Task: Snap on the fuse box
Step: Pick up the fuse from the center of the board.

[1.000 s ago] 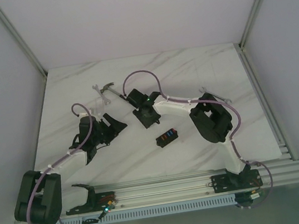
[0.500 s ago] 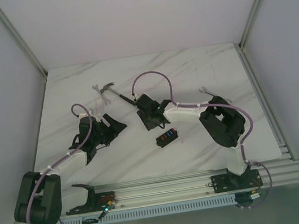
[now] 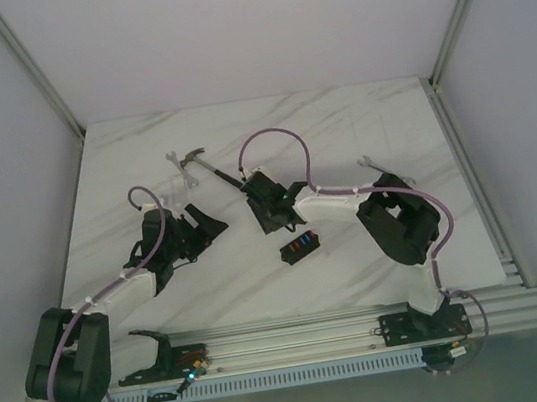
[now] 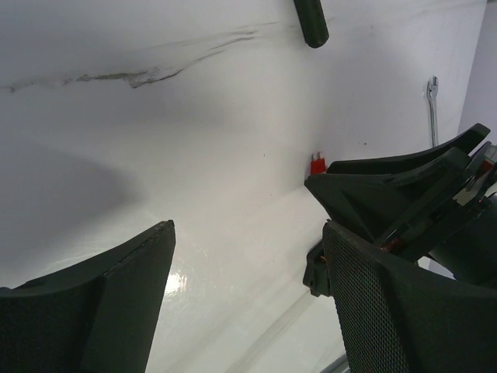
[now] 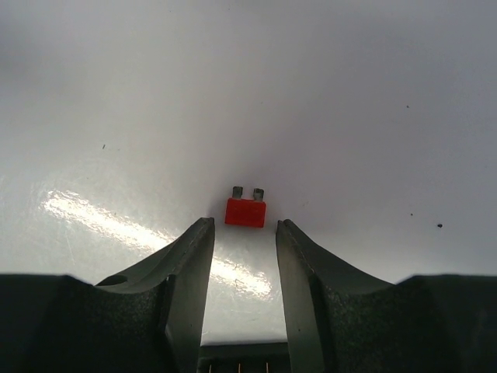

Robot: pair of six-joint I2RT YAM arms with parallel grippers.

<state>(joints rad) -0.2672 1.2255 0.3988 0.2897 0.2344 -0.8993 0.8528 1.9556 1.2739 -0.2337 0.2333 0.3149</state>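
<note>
The fuse box (image 3: 301, 246), a small black block with blue and red pieces in its centre, lies on the white marble table (image 3: 138, 140) just below my right gripper (image 3: 263, 220). In the right wrist view my right gripper (image 5: 245, 225) is open, low over the table. A tiny loose red fuse (image 5: 245, 211) lies just beyond its fingertips, not gripped. My left gripper (image 3: 206, 225) is open and empty to the left. In its wrist view (image 4: 247, 227) the red fuse (image 4: 318, 163) and the right gripper (image 4: 404, 190) show ahead.
A hammer (image 3: 205, 166) with a black handle lies behind the right gripper; its handle end shows in the left wrist view (image 4: 311, 19). A silver wrench (image 3: 372, 163) lies at the right, also in the left wrist view (image 4: 432, 109). Metal rails border the table.
My right arm has drawn back and its gripper has edged slightly right, by the red fuse. The left arm and the fuse box have not moved.
</note>
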